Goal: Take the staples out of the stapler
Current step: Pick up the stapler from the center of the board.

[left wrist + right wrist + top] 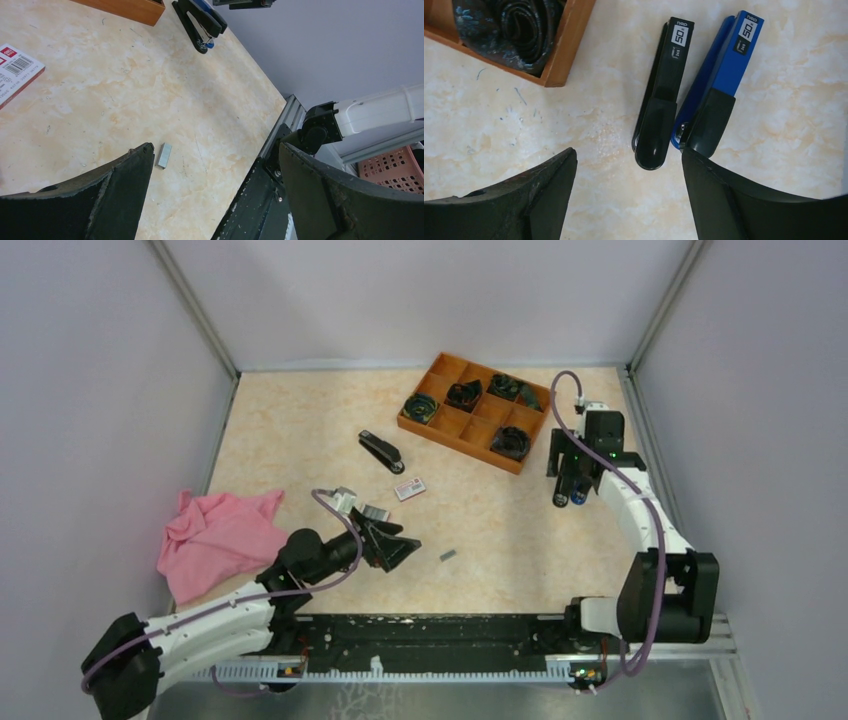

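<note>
A short silvery strip of staples point(447, 555) lies on the table just right of my left gripper point(407, 539). In the left wrist view the staples point(164, 155) lie beside the left fingertip point(142, 155), just inside the gap. My left gripper point(215, 150) is open and empty. A black stapler point(380, 452) lies shut at mid table. My right gripper point(568, 497) hangs open and empty at the right. In the right wrist view a black stapler point(660, 120) and a blue stapler point(719, 85) lie side by side just beyond my right gripper point(628, 155).
A small white and red box point(409, 488) lies near the mid-table stapler and shows in the left wrist view point(15, 70). An orange compartment tray point(457, 430) of dark rolled items stands at the back. A pink cloth point(215, 535) lies at the left. Grey walls enclose the table.
</note>
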Available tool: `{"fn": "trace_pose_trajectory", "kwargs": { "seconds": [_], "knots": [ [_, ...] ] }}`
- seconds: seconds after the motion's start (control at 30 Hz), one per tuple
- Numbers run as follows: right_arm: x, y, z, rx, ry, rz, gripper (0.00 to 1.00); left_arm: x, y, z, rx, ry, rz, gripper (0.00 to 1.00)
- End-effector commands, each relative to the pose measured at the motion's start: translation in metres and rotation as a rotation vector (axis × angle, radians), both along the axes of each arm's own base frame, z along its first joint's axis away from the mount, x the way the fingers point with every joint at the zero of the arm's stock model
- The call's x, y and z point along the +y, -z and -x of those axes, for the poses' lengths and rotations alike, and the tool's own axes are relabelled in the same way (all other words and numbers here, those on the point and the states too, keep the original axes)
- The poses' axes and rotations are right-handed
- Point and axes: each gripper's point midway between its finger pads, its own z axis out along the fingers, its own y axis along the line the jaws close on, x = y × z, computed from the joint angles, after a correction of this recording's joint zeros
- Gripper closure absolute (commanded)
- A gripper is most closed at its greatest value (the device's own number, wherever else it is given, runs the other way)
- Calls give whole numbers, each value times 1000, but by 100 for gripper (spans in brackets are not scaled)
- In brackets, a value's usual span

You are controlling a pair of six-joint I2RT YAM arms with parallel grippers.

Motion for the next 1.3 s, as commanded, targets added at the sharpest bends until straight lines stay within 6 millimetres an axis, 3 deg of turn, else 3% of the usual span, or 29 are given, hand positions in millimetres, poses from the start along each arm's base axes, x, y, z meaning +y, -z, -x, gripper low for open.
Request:
{"fn": "trace_pose_trajectory", "kwargs": {
  "seconds": [0.0,0.1,0.23,0.4,0.9,1.07,1.27],
  "knots": [
    [-17,-8,-18,-53,112,33,24,5,-11,-1,-39,-20,44,1],
    [-17,4,-19,-17,125,30,25,7,-10,-1,-42,-27,44,1],
    [-15,15,-22,19,117,18,36,9,-9,-1,-43,-31,42,1],
    [-16,25,-24,49,124,21,37,11,-9,0,-46,-38,45,1],
    [-19,58,-24,140,139,42,53,15,-8,2,-54,-44,47,1],
    [-21,61,-23,150,139,56,64,16,-9,3,-58,-44,52,1],
    [-21,52,-22,124,127,63,84,17,-11,4,-62,-42,58,1]
  ]
}}
